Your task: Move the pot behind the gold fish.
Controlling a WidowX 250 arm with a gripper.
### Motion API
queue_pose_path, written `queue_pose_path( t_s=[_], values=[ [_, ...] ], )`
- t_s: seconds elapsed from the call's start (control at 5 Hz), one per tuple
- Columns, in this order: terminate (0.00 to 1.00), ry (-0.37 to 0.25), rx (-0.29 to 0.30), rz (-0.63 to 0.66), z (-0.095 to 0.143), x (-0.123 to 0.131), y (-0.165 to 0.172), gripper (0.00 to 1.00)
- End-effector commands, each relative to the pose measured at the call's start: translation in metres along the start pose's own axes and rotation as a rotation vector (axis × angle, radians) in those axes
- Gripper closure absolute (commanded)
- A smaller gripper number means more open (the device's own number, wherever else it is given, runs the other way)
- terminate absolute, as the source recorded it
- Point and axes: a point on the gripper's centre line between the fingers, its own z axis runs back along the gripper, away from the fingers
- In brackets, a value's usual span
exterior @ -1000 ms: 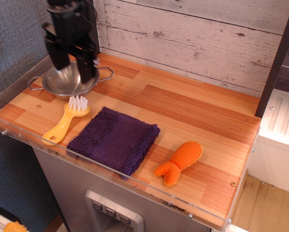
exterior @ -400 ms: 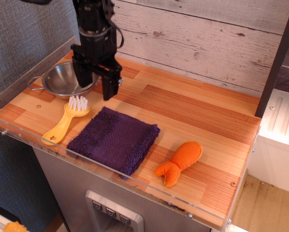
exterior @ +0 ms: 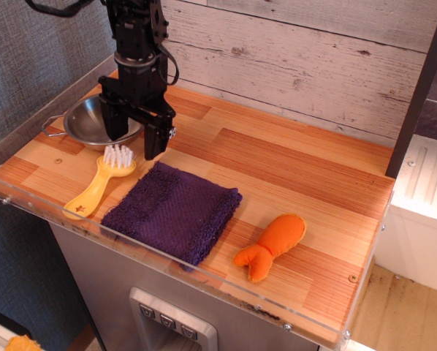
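The pot [exterior: 87,121], a shallow shiny steel bowl with thin wire handles, sits at the back left of the wooden counter. The gold fish [exterior: 274,244], a small orange stuffed toy, lies near the front right, far from the pot. My black gripper [exterior: 134,137] is open and points down at the pot's right rim. Its left finger [exterior: 115,123] stands over the pot's inside and its right finger [exterior: 155,140] stands outside the rim on the counter side. It holds nothing. Part of the pot's right side is hidden behind the fingers.
A yellow-handled brush [exterior: 100,180] with white bristles lies just in front of the pot. A folded purple towel [exterior: 173,210] lies in front at the middle. A clear plastic lip [exterior: 94,238] runs along the counter's front edge, and a plank wall [exterior: 299,58] stands behind.
The gripper moved from above the pot to its right rim, then came lower and a little left. The pot, fish, brush and towel have not moved.
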Motion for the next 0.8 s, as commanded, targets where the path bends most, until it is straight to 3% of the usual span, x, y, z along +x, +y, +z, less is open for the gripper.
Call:
queue_pose_path(
  t_s=[0.0, 0.4, 0.6],
  values=[
    [0.0, -0.024, 0.022, 0.013, 0.008, 0.002, 0.005, 1.0],
    [0.0, -0.021, 0.023, 0.007, 0.011, -0.001, 0.004, 1.0],
    [0.0, -0.043, 0.028, -0.005, 0.023, -0.006, 0.007, 1.0]
  ],
)
